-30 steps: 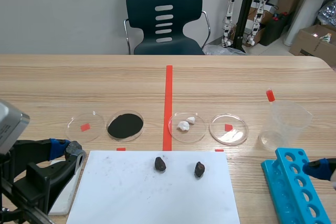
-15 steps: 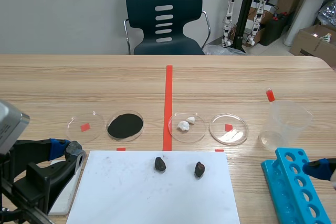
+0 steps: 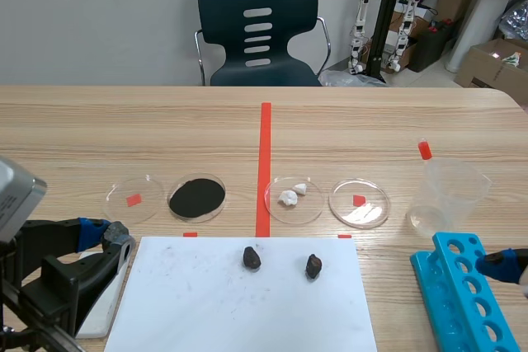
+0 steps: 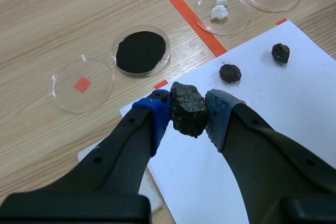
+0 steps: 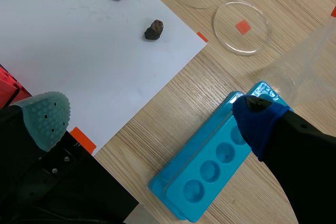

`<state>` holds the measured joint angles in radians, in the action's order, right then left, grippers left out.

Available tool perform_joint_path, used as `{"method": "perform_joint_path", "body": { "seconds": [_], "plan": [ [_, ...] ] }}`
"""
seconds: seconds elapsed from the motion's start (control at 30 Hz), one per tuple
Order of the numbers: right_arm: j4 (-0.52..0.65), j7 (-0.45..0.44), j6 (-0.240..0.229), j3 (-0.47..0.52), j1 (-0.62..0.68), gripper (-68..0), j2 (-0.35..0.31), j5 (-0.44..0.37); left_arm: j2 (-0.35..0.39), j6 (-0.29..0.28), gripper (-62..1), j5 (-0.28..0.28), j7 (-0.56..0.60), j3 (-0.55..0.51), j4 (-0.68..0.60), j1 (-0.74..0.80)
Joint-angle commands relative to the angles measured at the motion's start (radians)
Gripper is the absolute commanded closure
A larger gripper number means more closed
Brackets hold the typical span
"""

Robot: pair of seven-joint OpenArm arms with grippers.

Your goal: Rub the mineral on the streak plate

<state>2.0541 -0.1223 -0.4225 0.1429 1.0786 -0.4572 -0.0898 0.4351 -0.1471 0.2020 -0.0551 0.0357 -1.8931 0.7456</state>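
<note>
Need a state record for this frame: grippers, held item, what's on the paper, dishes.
left gripper: shut on a rough dark mineral chunk, over the left side of the white paper sheet
right gripper: open, by the blue plastic tube rack
on sheet: two small dark rocks, apart
beyond sheet: four clear round dishes in a row
dish contents: black powder in one, white chunks in another, two empty

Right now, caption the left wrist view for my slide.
Left tool grips a dark mineral chunk by the white sheet, black-powder dish ahead.
</note>
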Motion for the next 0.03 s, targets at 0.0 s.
{"method": "perform_joint_path", "body": {
  "seconds": [0.0],
  "plan": [
    [0.019,-0.011,0.004,0.007,0.002,-65.7,-0.005,-0.007,-0.002,0.002,-11.3,0.0,0.013,-0.005,-0.008,0.008]
  ]
}}
